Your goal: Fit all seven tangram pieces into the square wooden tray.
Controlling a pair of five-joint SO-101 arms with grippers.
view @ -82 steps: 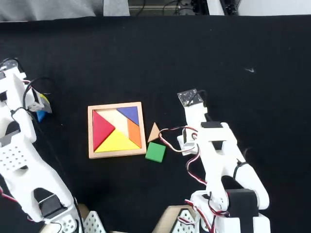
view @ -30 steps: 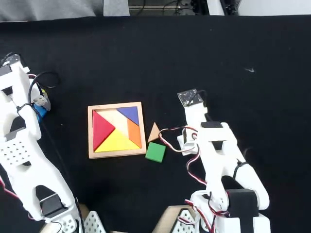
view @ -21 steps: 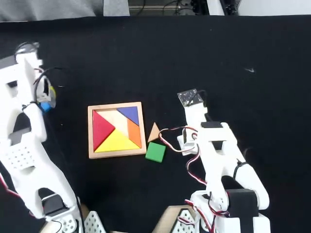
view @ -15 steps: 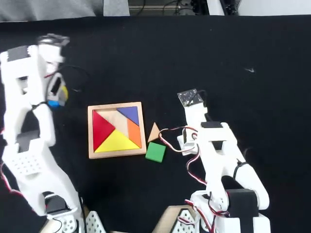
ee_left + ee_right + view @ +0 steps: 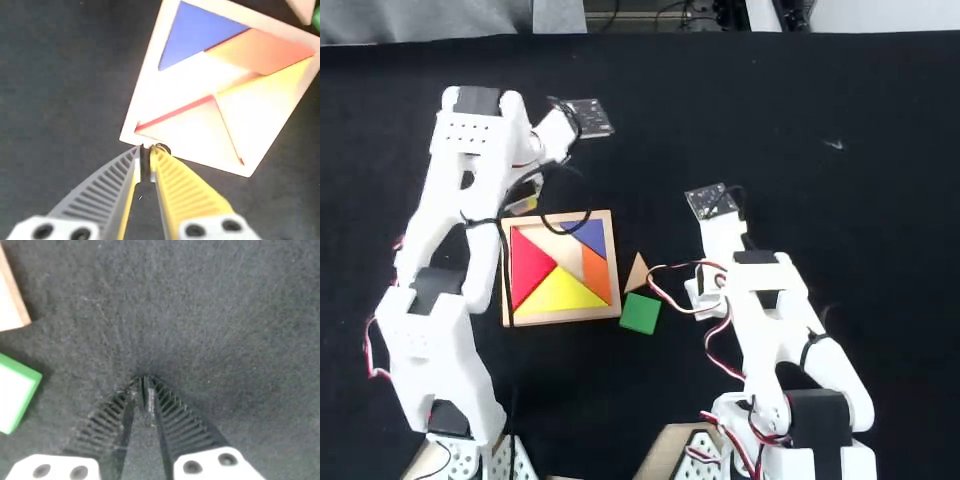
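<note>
From above, the square wooden tray is lying on the black cloth counter between the two arms. Four pieces are sitting in it: a red triangle, a yellow triangle, a blue triangle and an orange parallelogram. A pale patch is lying open between the blue and the red. A small tan wooden triangle and a green square are waiting on the counter just beside the tray's right edge. The left arm is arching over the tray's far left corner, and the right arm is standing just beyond the loose pieces. The filling is looking a little over half done. The next move is calling for a gripper to open, come down on the tan triangle or the green square, and carry it to the open patch, turned to match.

In the left wrist view, the left gripper is hanging with its tips at that corner of the tray, right by the rim; whether it is touching cannot be told. Its fingers are pressed together to a thin slit and are gripping nothing that shows.

In the right wrist view, the right gripper is pointing down at the black counter, fingers closed on each other and holding nothing. The green square is lying near it, and a corner of the tan triangle is showing farther off.
</note>
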